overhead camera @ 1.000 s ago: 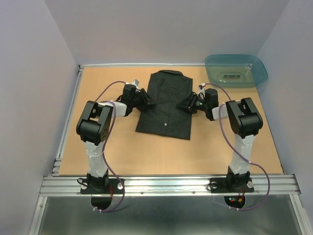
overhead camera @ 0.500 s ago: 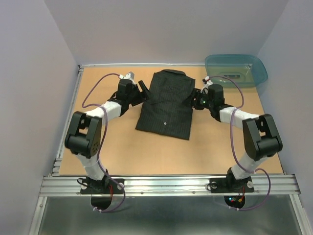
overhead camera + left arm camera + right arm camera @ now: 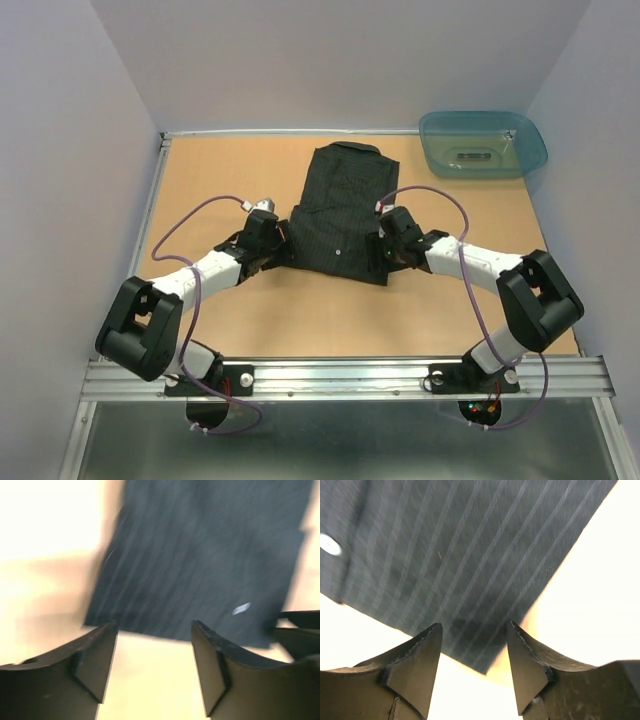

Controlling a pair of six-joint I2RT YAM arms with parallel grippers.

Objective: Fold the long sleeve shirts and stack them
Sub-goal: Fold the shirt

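Observation:
One long sleeve shirt (image 3: 340, 200), black with thin pinstripes, lies flat as a narrow rectangle, collar at the far end, in the middle of the table (image 3: 220, 180). My left gripper (image 3: 283, 255) sits low at its near left corner. In the left wrist view it is open (image 3: 155, 625) over bare table, just short of the shirt's hem (image 3: 200, 555). My right gripper (image 3: 378, 256) is at the near right corner. It is open (image 3: 475, 626), and the shirt's corner (image 3: 460, 555) lies between its fingers, ungripped. A pale button (image 3: 329, 545) shows.
A teal plastic tub (image 3: 482, 143) stands at the far right corner of the table. A metal rail (image 3: 350, 375) runs along the near edge by the arm bases. Grey walls close in the left, right and back.
Both grippers have come from the shirt's sides toward me, down to its near corners. The shirt lies as before.

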